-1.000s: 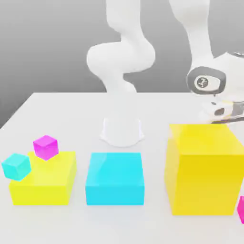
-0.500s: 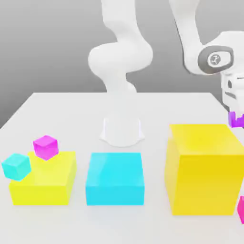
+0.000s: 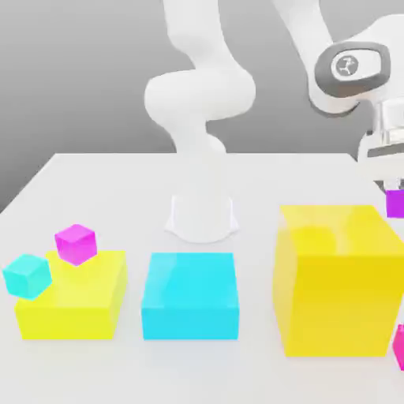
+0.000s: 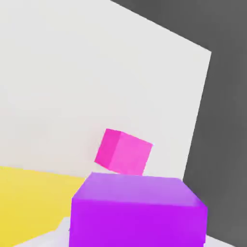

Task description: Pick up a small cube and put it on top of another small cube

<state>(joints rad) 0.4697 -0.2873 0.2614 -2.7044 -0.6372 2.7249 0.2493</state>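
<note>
My gripper (image 3: 392, 192) hangs at the exterior view's right edge, above and behind the tall yellow block (image 3: 338, 276). It is shut on the small cube (image 3: 395, 203), violet-purple and held in the air. In the hand view that purple cube (image 4: 137, 210) sits very close to the camera. The other small cube (image 3: 76, 243), bright magenta, rests on the low yellow block (image 3: 75, 298) at the exterior view's left, far from the gripper.
A small cyan cube (image 3: 27, 276) leans at the low yellow block's left side. A large cyan block (image 3: 190, 295) stands in the middle, in front of the arm's base (image 3: 202, 215). A hot-pink cube (image 4: 123, 152) lies on the table near the tall yellow block (image 4: 29, 193).
The hand has risen from low behind the tall yellow block. The purple cube came up with it and now shows in its grip.
</note>
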